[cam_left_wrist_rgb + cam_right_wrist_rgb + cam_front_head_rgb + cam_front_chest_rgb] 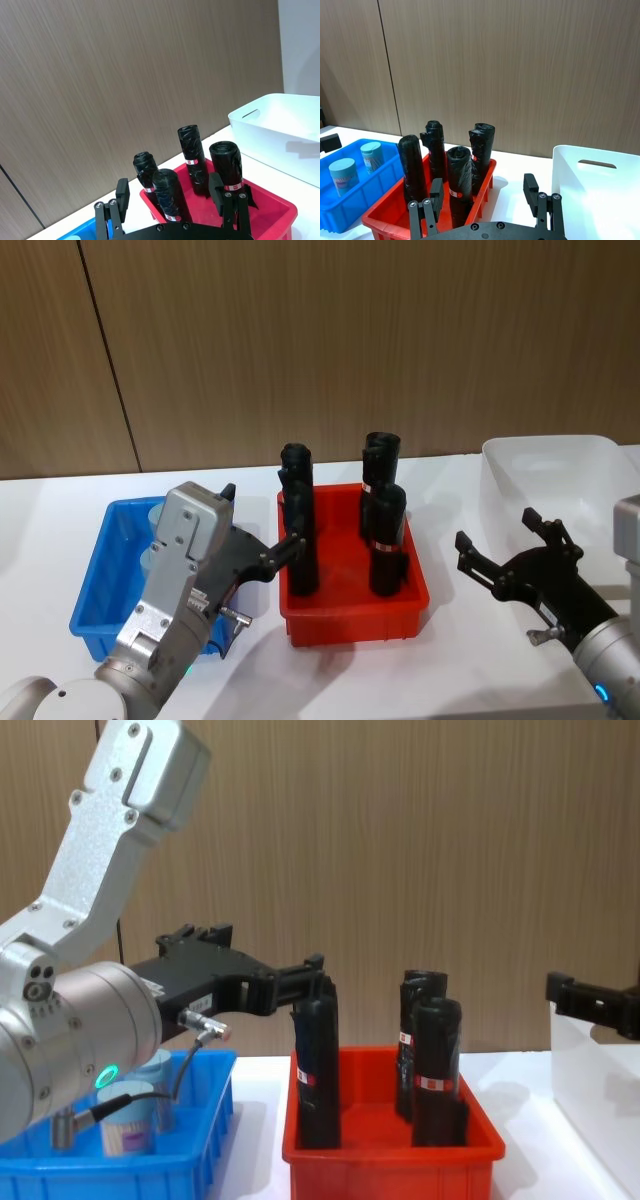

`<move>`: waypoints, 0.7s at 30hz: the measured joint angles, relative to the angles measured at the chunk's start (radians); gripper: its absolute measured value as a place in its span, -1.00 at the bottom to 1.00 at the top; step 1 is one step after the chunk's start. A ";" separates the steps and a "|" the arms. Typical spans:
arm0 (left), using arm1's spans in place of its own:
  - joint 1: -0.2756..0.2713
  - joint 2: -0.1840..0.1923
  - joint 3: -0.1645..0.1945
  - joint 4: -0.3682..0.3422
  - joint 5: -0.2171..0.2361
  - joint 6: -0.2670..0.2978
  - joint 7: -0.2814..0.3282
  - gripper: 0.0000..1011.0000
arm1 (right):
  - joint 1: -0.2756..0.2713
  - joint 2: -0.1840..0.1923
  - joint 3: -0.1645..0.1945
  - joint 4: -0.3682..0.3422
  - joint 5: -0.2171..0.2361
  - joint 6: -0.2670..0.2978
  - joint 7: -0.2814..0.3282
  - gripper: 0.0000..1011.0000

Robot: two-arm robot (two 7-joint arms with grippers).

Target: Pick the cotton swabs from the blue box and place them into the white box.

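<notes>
Two cotton swabs jars point(342, 175) point(371, 154) with pale blue lids stand upright in the blue box point(100, 575) at the table's left; the chest view shows them point(128, 1122) behind my left arm. My left gripper point(262, 522) is open and empty, raised over the blue box's right side, its fingertips point(315, 966) close to a black roll. The white box point(560, 455) stands at the far right. In front of it, above the table, my right gripper point(500, 532) is open and holds nothing.
Between the two boxes a red bin point(352, 612) holds several tall black rolls point(386, 540) with red-white bands, standing upright. A wood-panelled wall runs behind the table. Bare white tabletop lies in front of the bins.
</notes>
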 joint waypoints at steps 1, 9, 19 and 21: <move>0.000 0.000 0.000 0.000 0.000 0.000 0.000 0.98 | 0.000 0.000 0.000 0.000 0.000 0.000 0.000 0.98; 0.000 0.000 0.000 0.000 0.000 0.000 0.000 0.98 | 0.000 0.000 0.000 0.000 0.000 0.000 0.000 0.98; 0.000 0.000 0.000 0.000 0.000 0.000 0.000 0.98 | 0.000 0.000 0.000 0.000 0.000 0.000 0.000 0.98; 0.000 0.000 0.000 0.000 0.000 0.000 0.000 0.98 | 0.000 0.000 0.000 0.000 0.000 0.000 0.000 0.98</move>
